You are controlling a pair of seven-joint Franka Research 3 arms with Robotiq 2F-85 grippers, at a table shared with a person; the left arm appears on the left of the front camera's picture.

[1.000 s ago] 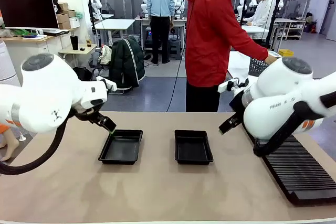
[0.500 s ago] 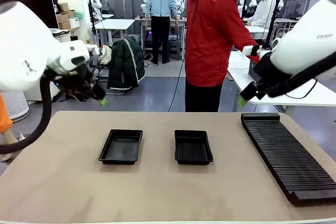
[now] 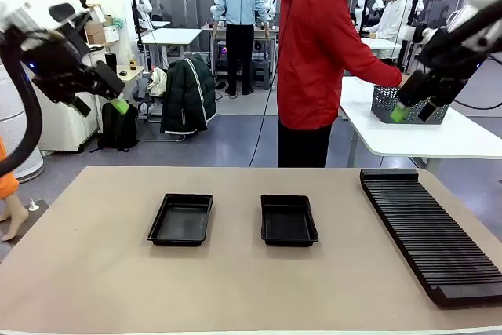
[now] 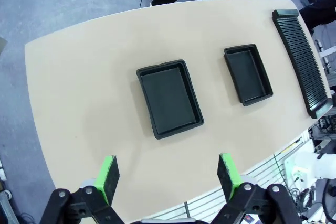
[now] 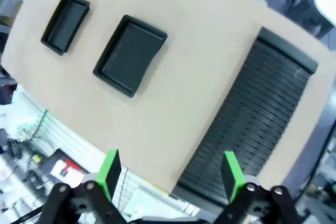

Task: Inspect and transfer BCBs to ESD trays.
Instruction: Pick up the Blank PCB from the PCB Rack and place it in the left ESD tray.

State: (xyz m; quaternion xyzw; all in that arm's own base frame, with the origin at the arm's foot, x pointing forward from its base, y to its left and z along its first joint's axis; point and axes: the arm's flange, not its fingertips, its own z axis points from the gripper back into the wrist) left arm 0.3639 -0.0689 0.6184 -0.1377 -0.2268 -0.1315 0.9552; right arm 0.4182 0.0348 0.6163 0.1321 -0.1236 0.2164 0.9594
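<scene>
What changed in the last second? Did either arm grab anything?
Both arms lifted: the left gripper rose from the far corner of the left tray, up and leftward; the right gripper went up and rightward from beside the rack. Both open, holding nothing. The left tray, right tray and rack stayed put.

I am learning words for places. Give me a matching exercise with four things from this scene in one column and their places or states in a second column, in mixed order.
Things:
1. slotted rack
2. wire basket
3. left gripper
4. black trays

Places or states:
A. lifted high at the left, fingers open
B. side by side in the middle of the beige table, empty
C. on the white table farther back
D. along the beige table's right side

Pairs: 1-D, 2-C, 3-A, 4-B
</scene>
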